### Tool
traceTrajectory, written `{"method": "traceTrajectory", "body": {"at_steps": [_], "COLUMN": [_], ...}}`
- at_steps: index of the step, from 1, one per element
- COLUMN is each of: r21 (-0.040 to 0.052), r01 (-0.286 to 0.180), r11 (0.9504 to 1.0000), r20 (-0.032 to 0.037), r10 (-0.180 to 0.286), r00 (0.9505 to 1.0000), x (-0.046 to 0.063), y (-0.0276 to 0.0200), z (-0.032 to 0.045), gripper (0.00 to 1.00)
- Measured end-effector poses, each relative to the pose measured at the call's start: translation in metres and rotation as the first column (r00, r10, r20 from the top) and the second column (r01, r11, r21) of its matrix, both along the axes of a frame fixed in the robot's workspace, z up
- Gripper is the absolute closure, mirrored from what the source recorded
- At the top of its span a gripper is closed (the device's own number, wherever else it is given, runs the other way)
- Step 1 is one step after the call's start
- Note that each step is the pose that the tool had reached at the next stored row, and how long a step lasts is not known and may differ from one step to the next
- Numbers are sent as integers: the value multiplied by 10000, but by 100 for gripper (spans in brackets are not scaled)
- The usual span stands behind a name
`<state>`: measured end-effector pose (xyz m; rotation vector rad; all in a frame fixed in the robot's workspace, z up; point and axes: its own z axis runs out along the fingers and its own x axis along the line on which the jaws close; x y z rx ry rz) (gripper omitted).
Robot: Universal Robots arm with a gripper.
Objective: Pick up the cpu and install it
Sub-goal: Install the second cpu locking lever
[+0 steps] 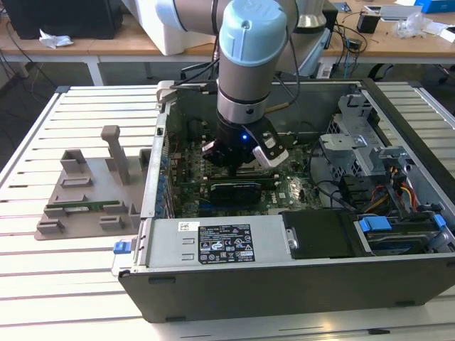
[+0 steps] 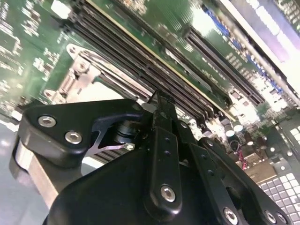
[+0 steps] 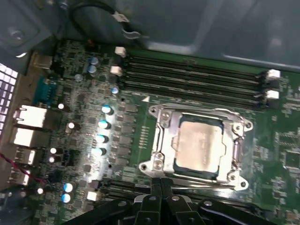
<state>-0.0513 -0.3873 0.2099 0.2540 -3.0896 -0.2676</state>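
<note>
The arm is reaching straight down into the open computer case, which lies on its side on the slatted table, so the motherboard faces up and can be worked on from above. In the first wrist view the cpu already sits flat in its socket, silvery top up, with the metal frame around it. That looks to me like the chip is in place, though I can't judge whether the retention frame is latched.

The end effector hangs just off the socket's edge, at about 6 o'clock from the chip in the first wrist view. Its two fingertips are pressed together with nothing between them, so it carries nothing. In the second wrist view the same closed fingers point at the memory slots beside the socket.

Out on the table, at 9 o'clock from the case in the exterior view, stands a grey parts holder, presumably where components wait.
</note>
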Motion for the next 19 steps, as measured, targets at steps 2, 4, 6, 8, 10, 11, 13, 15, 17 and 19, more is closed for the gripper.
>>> {"method": "traceTrajectory", "body": {"at_steps": [2, 4, 6, 8, 10, 11, 13, 15, 17, 19], "r21": [65, 104, 171, 206, 231, 236, 260, 307, 333, 346], "r01": [-32, -84, -114, -133, -143, -143, -144, -145, -145, -144], "r11": [10000, 9999, 9998, 9997, 9996, 9996, 9996, 9994, 9993, 9993], "r20": [0, 2, 1, 2, 2, 2, 0, 2, 3, 2], "r10": [32, 83, 114, 133, 143, 143, 144, 145, 145, 144], "r00": [10000, 10000, 9999, 9999, 9999, 9999, 9999, 9999, 9999, 9999], "x": [-53, -118, -148, -153, -155, -155, -156, -155, -155, -155], "y": [-1, -1, -2, -2, -2, -2, 2, 8, 14, 18], "z": [-6, -17, -22, -33, -52, -57, -61, -68, -77, -85], "gripper": [89, 89, 89, 89, 89, 89, 89, 89, 89, 89]}}
